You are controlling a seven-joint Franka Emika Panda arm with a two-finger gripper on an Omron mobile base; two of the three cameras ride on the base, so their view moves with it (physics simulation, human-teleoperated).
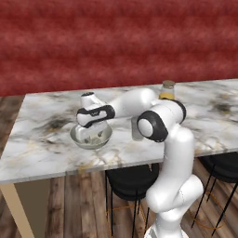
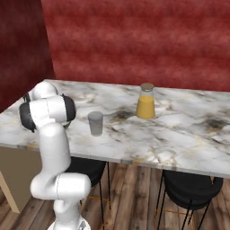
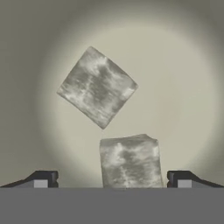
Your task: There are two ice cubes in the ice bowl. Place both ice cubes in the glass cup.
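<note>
**Right over the ice: both cubes sitting in the bowl, fingers spread wide**

Down in the ice bowl point(image 3: 183, 65) we have both ice cubes, cloudy whitish-grey with streaky faces. One cube point(image 3: 97, 86) lies turned like a diamond near the middle of the pale floor; the other cube point(image 3: 130, 161) sits square-on, directly between the gripper's point(image 3: 112, 178) two dark fingertips point(image 3: 43, 178). Those tips stand well apart, one on each side of that cube, neither touching it. Whether the two cubes touch each other at the corner, I cannot tell.

From behind the arm's left, the gripper point(image 1: 94, 135) reaches down into the shallow, greyish bowl point(image 1: 91, 138), which rests on the marble counter point(image 1: 42, 144). Just beside the bowl, towards the arm's elbow, stands the glass cup point(image 2: 95, 123), clear, greyish and upright. Further along the counter is an amber bottle point(image 2: 146, 101) with a tan cap. White marble with dark veining, deep red wall point(image 2: 134, 40) behind, black stools point(image 2: 191, 191) tucked under, wooden floor below.
</note>
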